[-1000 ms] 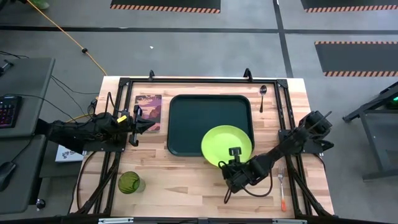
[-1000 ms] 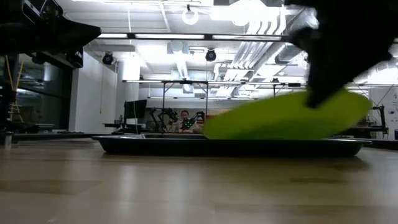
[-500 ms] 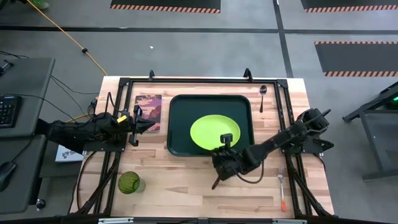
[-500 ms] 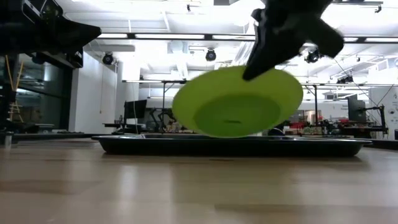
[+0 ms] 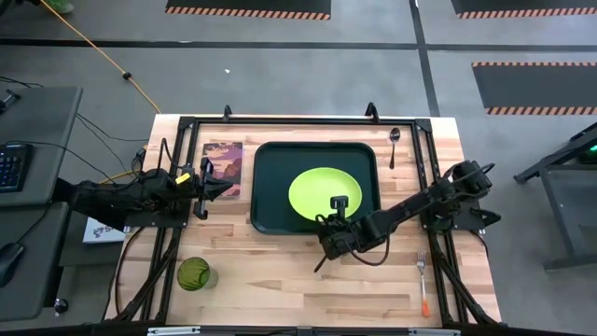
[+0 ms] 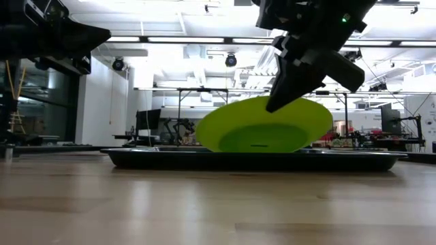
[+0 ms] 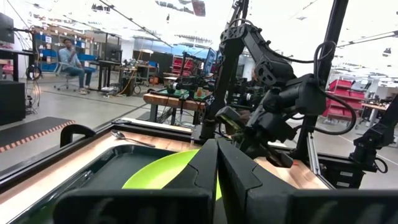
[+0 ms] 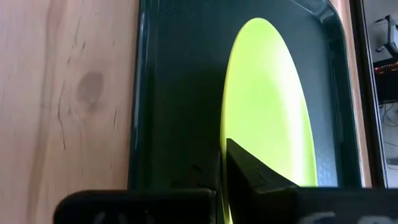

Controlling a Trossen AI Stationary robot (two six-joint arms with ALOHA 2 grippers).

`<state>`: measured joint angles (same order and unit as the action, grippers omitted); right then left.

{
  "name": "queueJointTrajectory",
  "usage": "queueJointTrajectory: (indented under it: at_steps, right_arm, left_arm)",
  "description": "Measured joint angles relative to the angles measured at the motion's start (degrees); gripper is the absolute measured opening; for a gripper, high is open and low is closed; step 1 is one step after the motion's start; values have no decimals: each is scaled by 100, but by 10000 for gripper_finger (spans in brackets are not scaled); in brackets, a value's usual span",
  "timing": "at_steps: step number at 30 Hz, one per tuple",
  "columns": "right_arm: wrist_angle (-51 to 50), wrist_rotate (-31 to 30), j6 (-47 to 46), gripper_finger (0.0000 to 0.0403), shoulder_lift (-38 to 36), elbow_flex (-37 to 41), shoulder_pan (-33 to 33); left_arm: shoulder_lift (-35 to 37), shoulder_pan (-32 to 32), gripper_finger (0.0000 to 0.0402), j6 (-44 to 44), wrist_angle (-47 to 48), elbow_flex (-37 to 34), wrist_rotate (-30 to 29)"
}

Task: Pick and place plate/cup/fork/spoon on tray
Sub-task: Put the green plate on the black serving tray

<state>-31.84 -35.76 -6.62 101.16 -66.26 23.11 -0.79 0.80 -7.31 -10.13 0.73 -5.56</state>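
The plate sits over the middle of the tray, tilted in the low view, with its far side down near the tray floor and its near edge raised by the right gripper. Starting at the left of the table: the left gripper waits over the picture card, just beside the tray's left rim, its fingers pressed together with nothing between them. The cup stands upright near the front left corner, well apart from the tray. Next comes the tray with the plate on it. The right gripper is at the plate's front edge, its fingers closed on the rim. Right of the tray, the spoon lies near the back edge and the fork near the front right corner, both on bare wood
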Motion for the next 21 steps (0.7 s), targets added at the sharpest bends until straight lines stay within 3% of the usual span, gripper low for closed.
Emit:
queueJointTrajectory:
  at_steps: [21]
  right_arm:
    - [49,436,-99,0,0,0,0]
  left_arm:
    - [-1,0,3,0,0,-1,0]
